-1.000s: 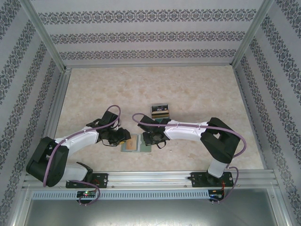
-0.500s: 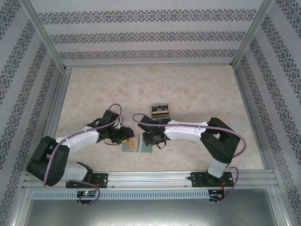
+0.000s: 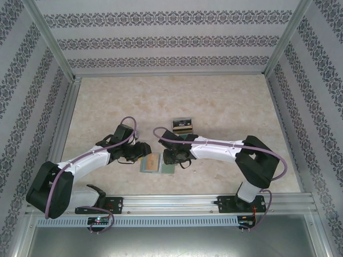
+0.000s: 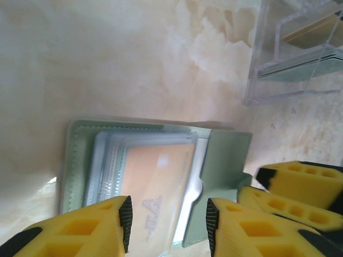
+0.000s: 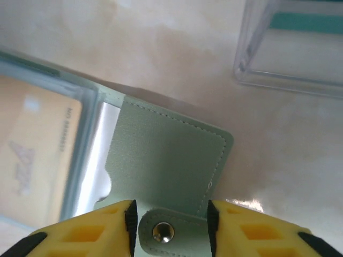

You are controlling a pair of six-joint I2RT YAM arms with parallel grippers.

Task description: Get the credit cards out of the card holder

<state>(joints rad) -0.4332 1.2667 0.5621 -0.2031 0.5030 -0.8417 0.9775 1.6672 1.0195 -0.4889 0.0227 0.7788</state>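
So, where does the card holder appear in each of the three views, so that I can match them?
Top external: card holder, just below centre.
Left wrist: lower middle, open, tan card inside.
Right wrist: centre and left, its snap flap nearest.
Shared landmark: the clear box of cards just beyond it, upper right in both wrist views.

The card holder [image 3: 166, 169] lies open and flat, near the middle of the table's near edge. It is pale grey-green with stitched borders [image 4: 77, 160], and its snap-button flap [image 5: 166, 176] is folded out to the right. A tan-gold card [image 3: 154, 161] sits face up in its clear sleeves [image 4: 158, 182], the lettering too blurred to read. Farther from the near edge, towards the table's middle, a black card with white marks [image 3: 181, 122] and another tan card [image 3: 183, 129] lie together, apart from the holder. A teal card [image 5: 308, 22] lies there too.
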